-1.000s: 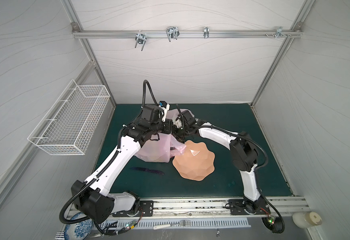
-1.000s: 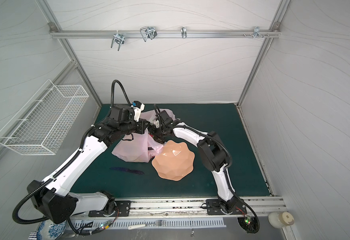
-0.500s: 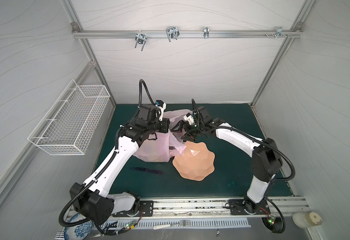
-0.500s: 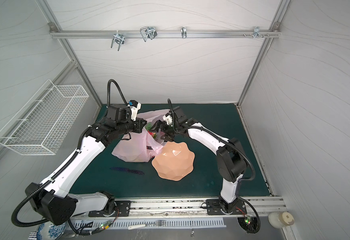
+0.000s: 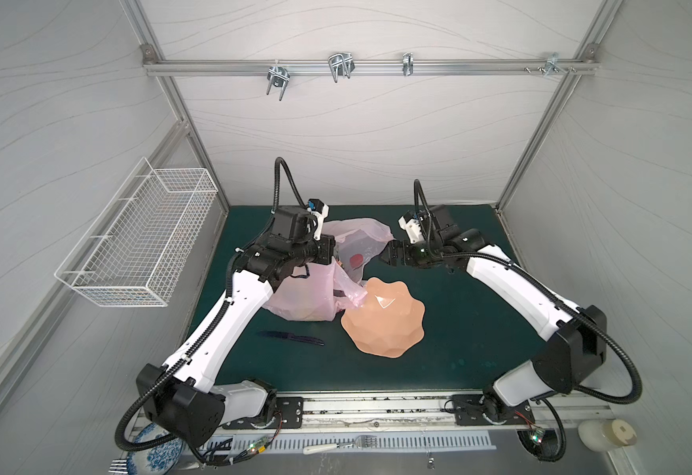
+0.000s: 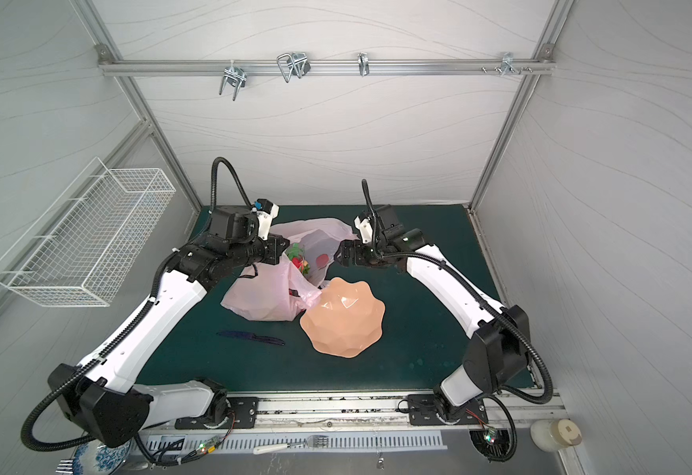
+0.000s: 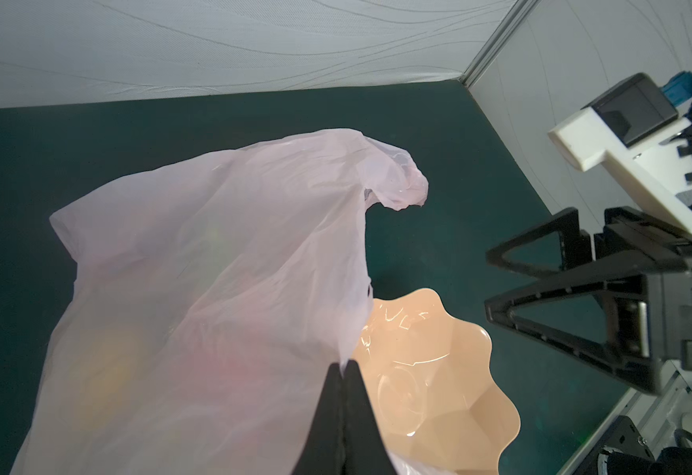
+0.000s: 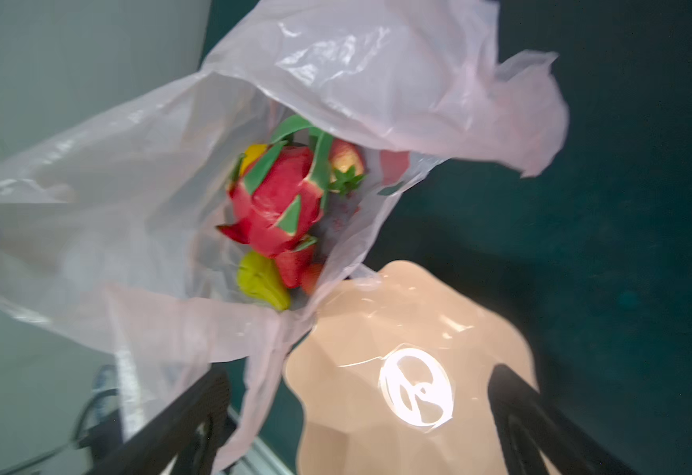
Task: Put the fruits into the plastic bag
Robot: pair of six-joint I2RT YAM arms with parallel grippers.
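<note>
Left arm point(image 5: 235, 316), right arm point(image 5: 512, 288) are showing white shells, black joints; ribbed black cables point(image 5: 280, 159) are looping off both; jaws are showing black triangular frames.

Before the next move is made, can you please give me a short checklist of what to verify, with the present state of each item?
1. Grip: left end effector is shut on the edge of the plastic bag: ok.
2. Free arm: right end effector is open and holds nothing: ok.
3. Bag mouth is open, with the dragon fruit and a strawberry inside: ok.
4. The peach bowl holds no fruit: ok.
5. Every fruit is in the bag: cannot tell, the film hides the deeper ones.
6. Bag is free of the bowl: not ok, its edge seems to lie over the bowl rim.
</note>
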